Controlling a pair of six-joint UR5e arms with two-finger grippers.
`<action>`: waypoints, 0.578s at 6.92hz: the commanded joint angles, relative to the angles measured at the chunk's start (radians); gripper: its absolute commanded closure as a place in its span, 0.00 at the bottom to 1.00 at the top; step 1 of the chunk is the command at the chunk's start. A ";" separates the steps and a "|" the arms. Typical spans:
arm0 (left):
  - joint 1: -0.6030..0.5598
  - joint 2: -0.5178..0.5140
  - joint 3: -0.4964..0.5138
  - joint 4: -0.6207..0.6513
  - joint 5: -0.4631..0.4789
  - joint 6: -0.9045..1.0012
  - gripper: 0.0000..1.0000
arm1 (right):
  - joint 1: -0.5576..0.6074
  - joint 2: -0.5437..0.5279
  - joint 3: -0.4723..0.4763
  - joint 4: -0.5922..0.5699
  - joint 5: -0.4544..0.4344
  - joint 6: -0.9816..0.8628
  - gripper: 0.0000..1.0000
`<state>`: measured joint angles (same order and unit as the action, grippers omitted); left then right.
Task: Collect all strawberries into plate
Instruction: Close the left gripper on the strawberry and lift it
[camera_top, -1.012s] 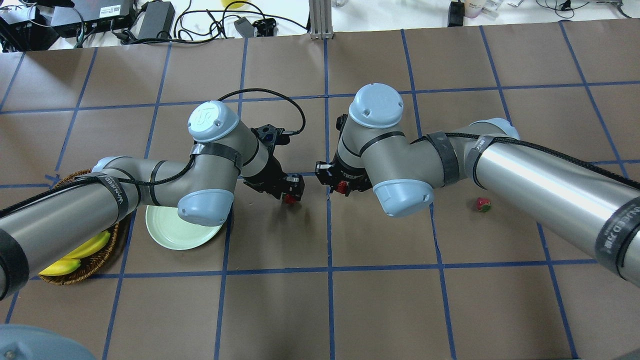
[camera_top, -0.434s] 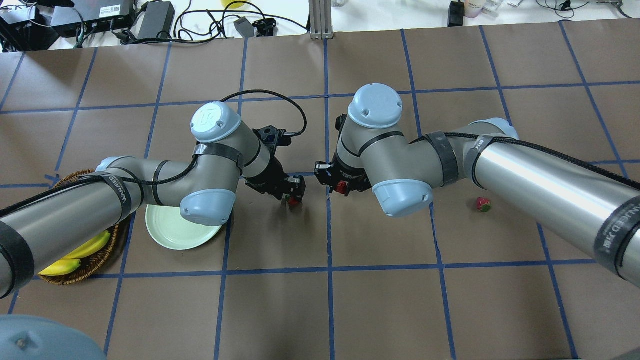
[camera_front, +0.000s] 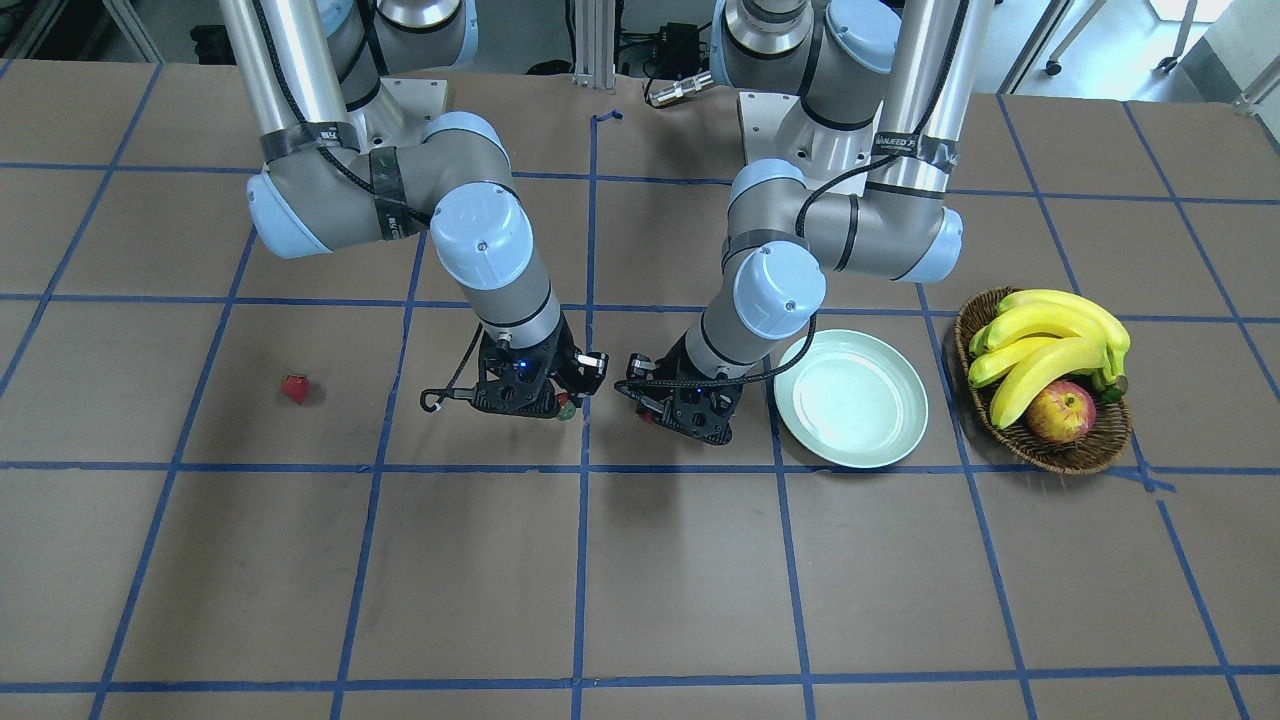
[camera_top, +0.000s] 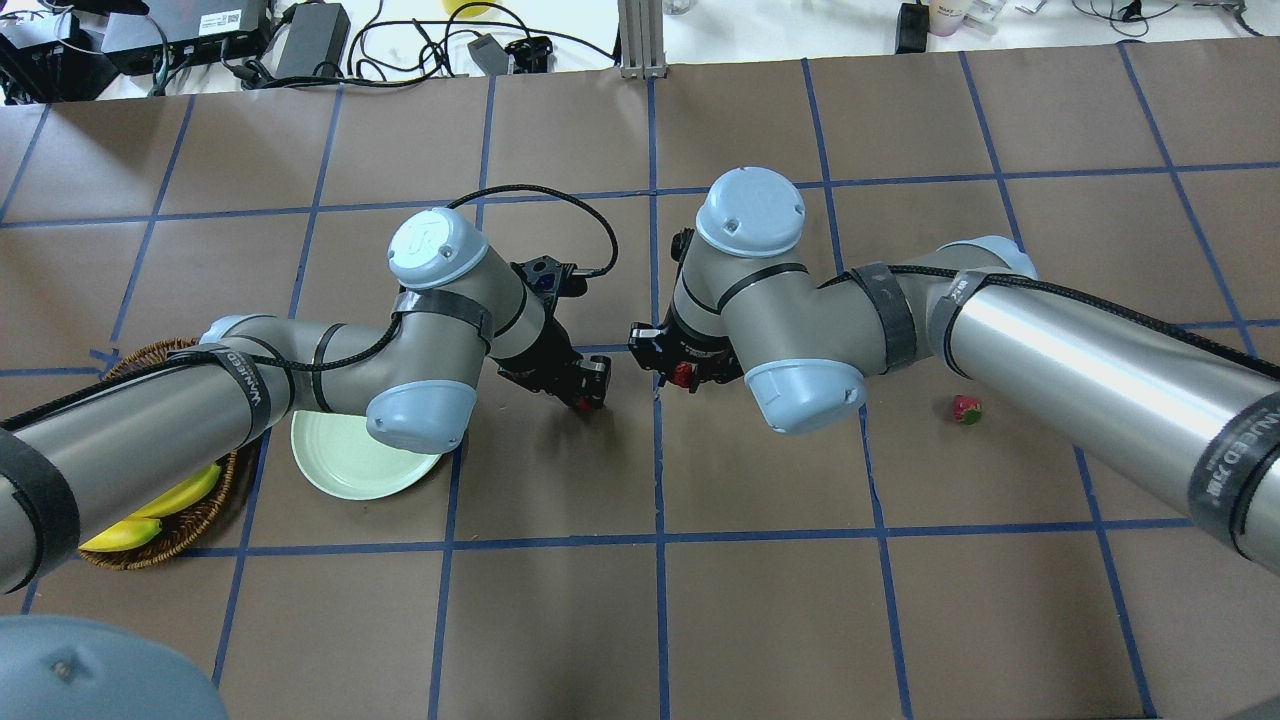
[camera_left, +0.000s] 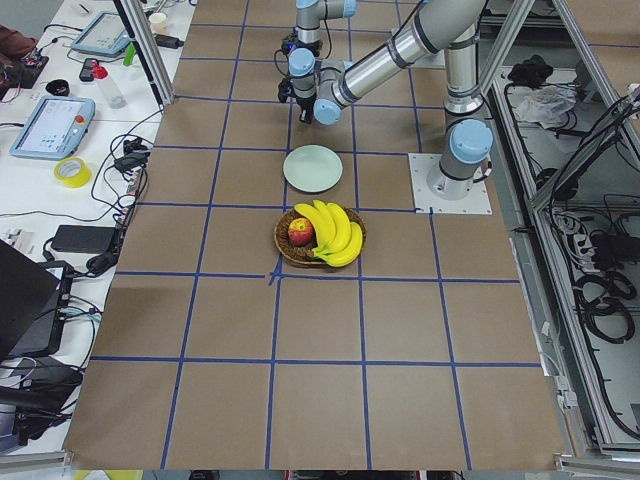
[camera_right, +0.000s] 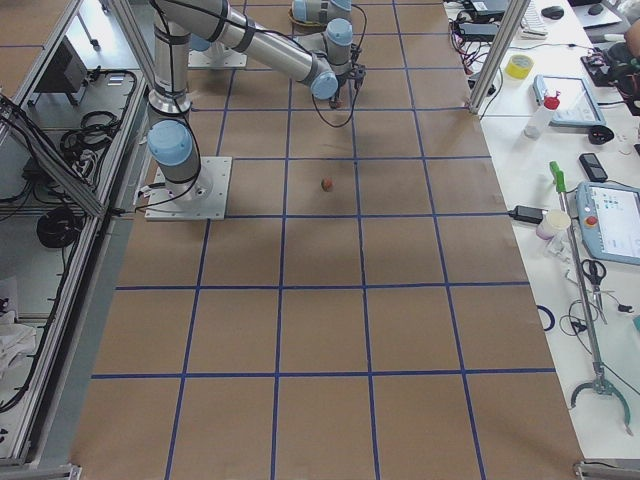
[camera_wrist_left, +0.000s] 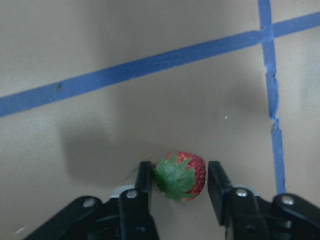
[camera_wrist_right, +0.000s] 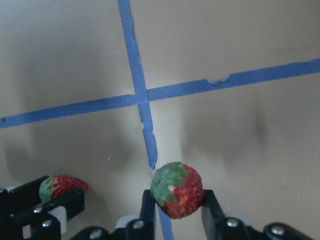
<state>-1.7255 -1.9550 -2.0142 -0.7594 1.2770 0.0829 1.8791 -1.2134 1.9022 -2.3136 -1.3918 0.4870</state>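
Observation:
My left gripper (camera_wrist_left: 179, 175) is low over the table, its fingers closing on a red strawberry (camera_wrist_left: 181, 176) with a green cap. In the overhead view this gripper (camera_top: 590, 388) is right of the pale green plate (camera_top: 335, 470), which holds nothing. My right gripper (camera_wrist_right: 177, 200) is shut on a second strawberry (camera_wrist_right: 177, 189) over a tape crossing, and it faces the left gripper across a blue line (camera_top: 683, 375). A third strawberry (camera_top: 965, 408) lies alone on the table under my right forearm; it also shows in the front view (camera_front: 294, 388).
A brown wicker basket (camera_front: 1045, 452) with bananas (camera_front: 1045, 335) and an apple (camera_front: 1058, 410) stands just beyond the plate (camera_front: 850, 400). Cables, power bricks and other gear lie along the far table edge (camera_top: 320, 40).
My left arm has shifted slightly right and down, and its gripper now covers most of the strawberry. The right arm and the lone strawberry have not moved.

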 joint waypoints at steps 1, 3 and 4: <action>-0.002 -0.001 0.003 0.002 -0.001 0.001 1.00 | 0.000 0.000 0.000 -0.001 0.005 0.005 1.00; 0.006 0.042 0.032 -0.011 0.022 0.004 1.00 | 0.002 0.005 0.000 -0.004 0.007 0.010 1.00; 0.038 0.063 0.070 -0.079 0.071 0.009 1.00 | 0.003 0.005 0.000 -0.004 0.008 0.015 1.00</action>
<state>-1.7140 -1.9181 -1.9811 -0.7838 1.3069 0.0865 1.8807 -1.2102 1.9022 -2.3167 -1.3852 0.4973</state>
